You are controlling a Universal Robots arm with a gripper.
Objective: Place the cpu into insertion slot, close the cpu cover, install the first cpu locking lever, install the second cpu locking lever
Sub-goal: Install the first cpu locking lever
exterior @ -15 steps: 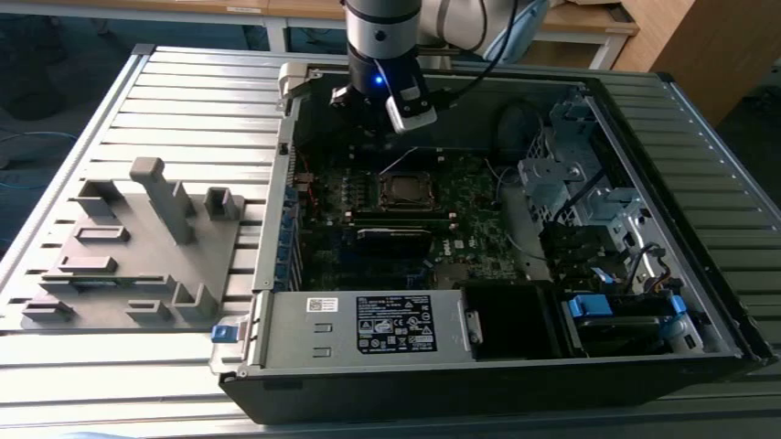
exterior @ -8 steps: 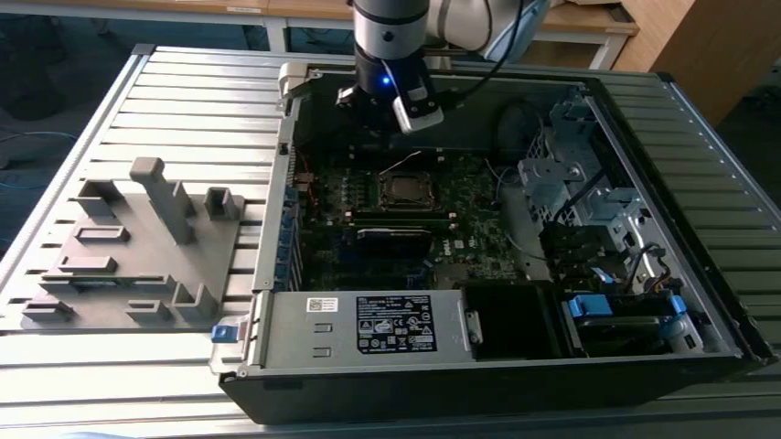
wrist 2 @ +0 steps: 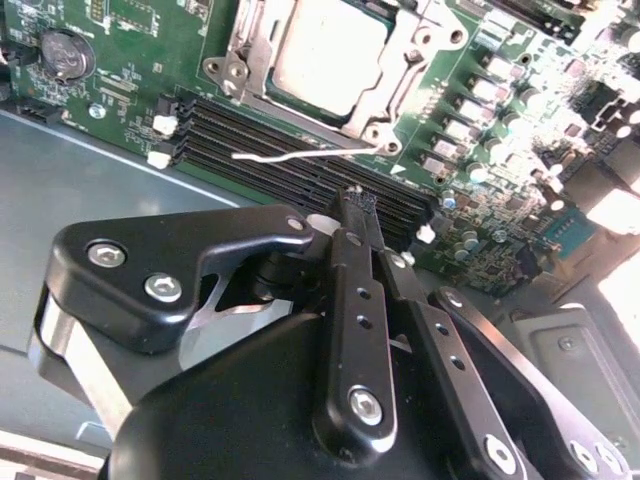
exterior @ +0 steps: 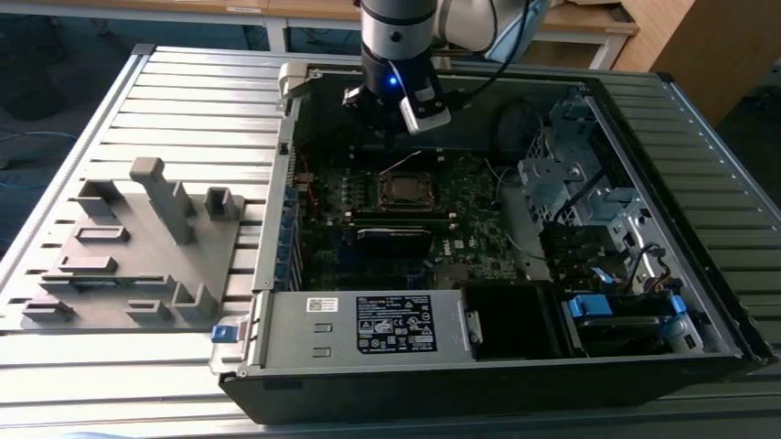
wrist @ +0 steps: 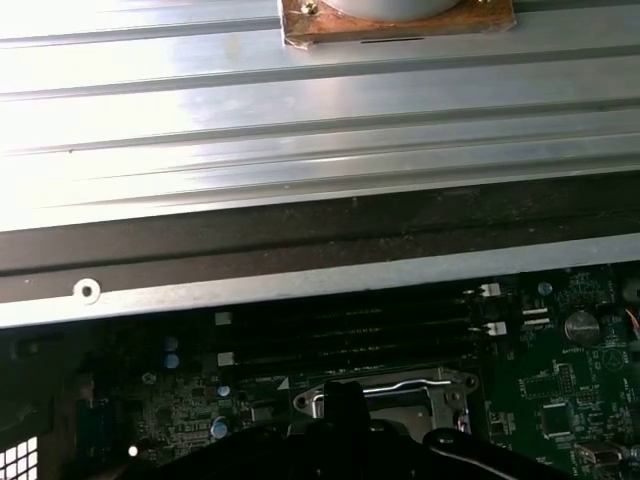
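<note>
Ribbed silver aluminium tabletop [wrist: 300, 130] borders a dark case wall [wrist: 300, 225]. On a green motherboard [wrist: 570, 395], long black memory slots [wrist: 350, 337] lie beside a silver-rimmed insertion slot [wrist: 415, 392], partly behind the black gripper [wrist: 345, 400].

The table [exterior: 183, 101] was ribbed metal, its slats bright with glare in the first wrist view. Wooden desks [exterior: 219, 7] and a wooden cabinet [exterior: 708, 46] stood beyond it on grey floor [exterior: 49, 82].

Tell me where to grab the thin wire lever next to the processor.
Probably pinch the lever near its free tip, coming down from above, across the wire. It is a thin rod reaching out over the memory slots; the far end is anchored beside the processor.
</note>
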